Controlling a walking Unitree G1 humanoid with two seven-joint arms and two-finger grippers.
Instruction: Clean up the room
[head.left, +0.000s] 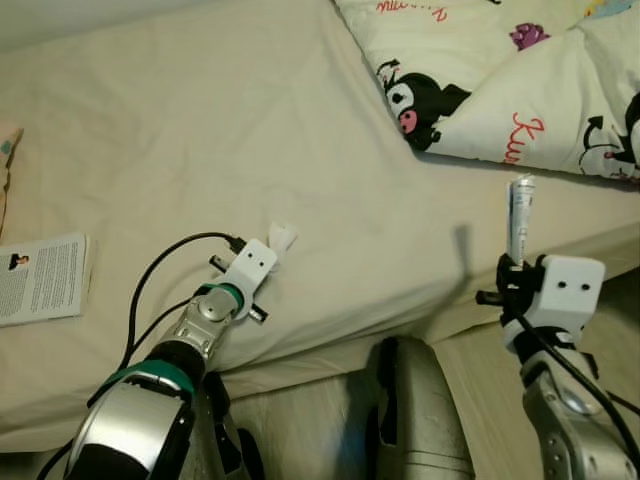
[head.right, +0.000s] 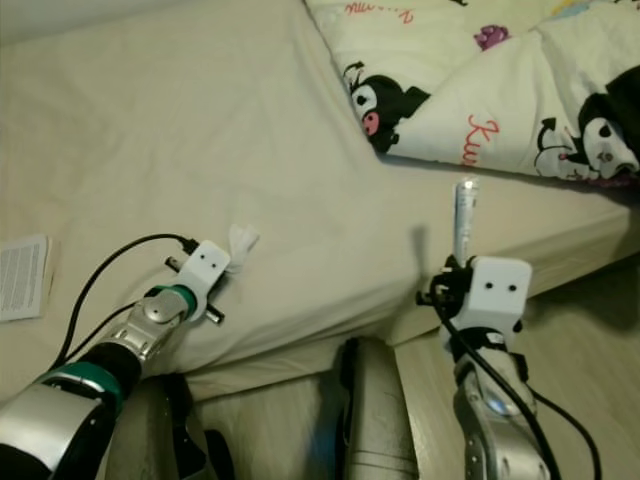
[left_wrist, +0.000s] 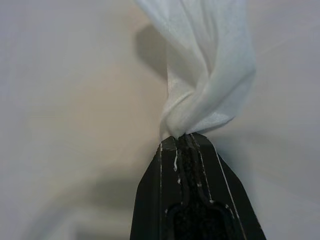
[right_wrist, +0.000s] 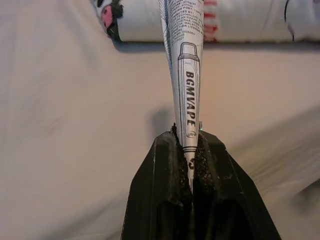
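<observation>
Wrapper (head.left: 520, 215) upright, long axis vertical, in right gripper (head.left: 513, 268).

A bed sheet (head.left: 200, 130) is spread across the scene; a quilt (head.left: 520, 70) is piled far right, a booklet (head.left: 40, 278) laid near left.

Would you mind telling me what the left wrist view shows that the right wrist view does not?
Left wrist view: the left tool shut on a twisted white tissue. Right wrist view: the right tool shut on a flattened printed wrapper reading BGMVAPE, with the cartoon-print quilt along the far edge. Both: black fingers pinched on a piece of litter above the plain cream sheet.
</observation>
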